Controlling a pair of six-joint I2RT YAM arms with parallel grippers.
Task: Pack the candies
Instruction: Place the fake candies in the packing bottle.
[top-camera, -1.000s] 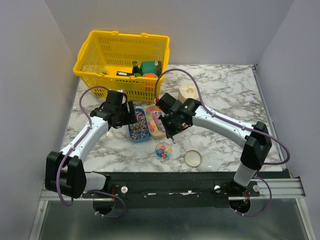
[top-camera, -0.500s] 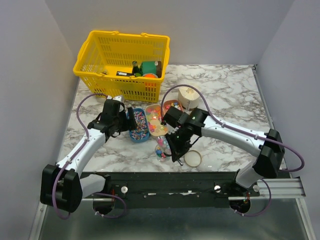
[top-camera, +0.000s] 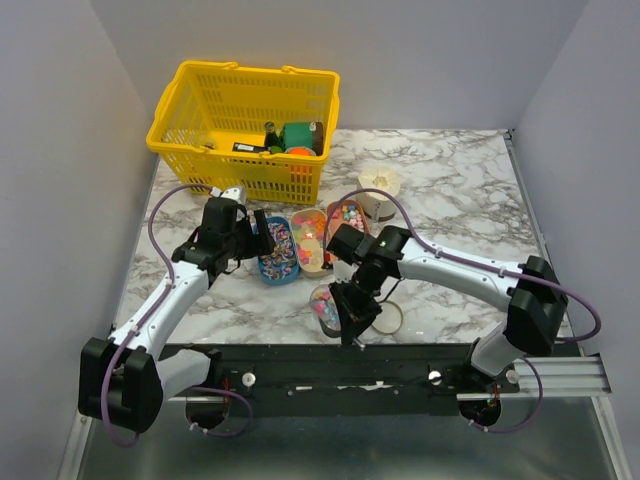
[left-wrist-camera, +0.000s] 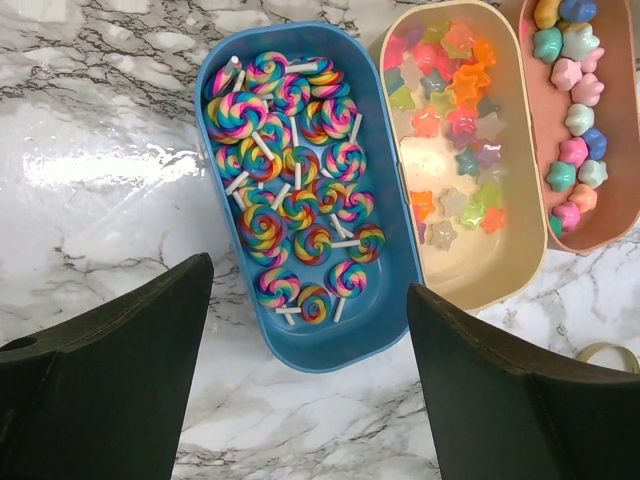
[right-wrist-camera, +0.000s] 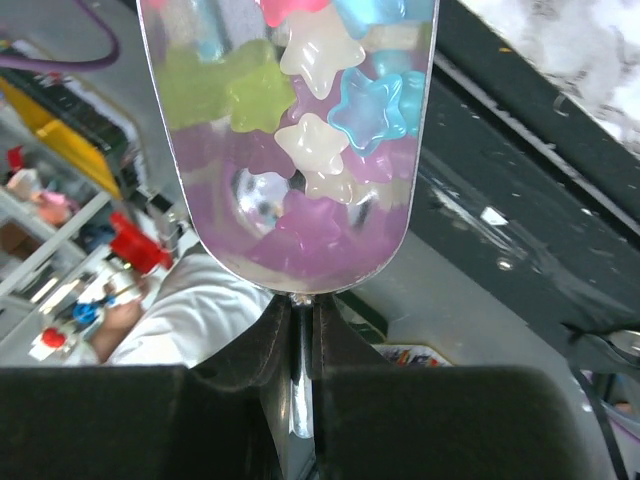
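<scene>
the right pincer (right-wrist-camera: 300, 345), pinching a scoop (right-wrist-camera: 290, 235) of star candies (right-wrist-camera: 312, 140) beside the small jar (top-camera: 320, 306), likely must tip them in next; the left pincer (left-wrist-camera: 308, 300) hangs spread.

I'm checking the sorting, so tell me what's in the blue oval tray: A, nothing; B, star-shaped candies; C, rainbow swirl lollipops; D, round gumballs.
C: the blue tray is filled with rainbow swirl lollipops on white sticks, while the star candies lie in the cream tray beside it.
</scene>
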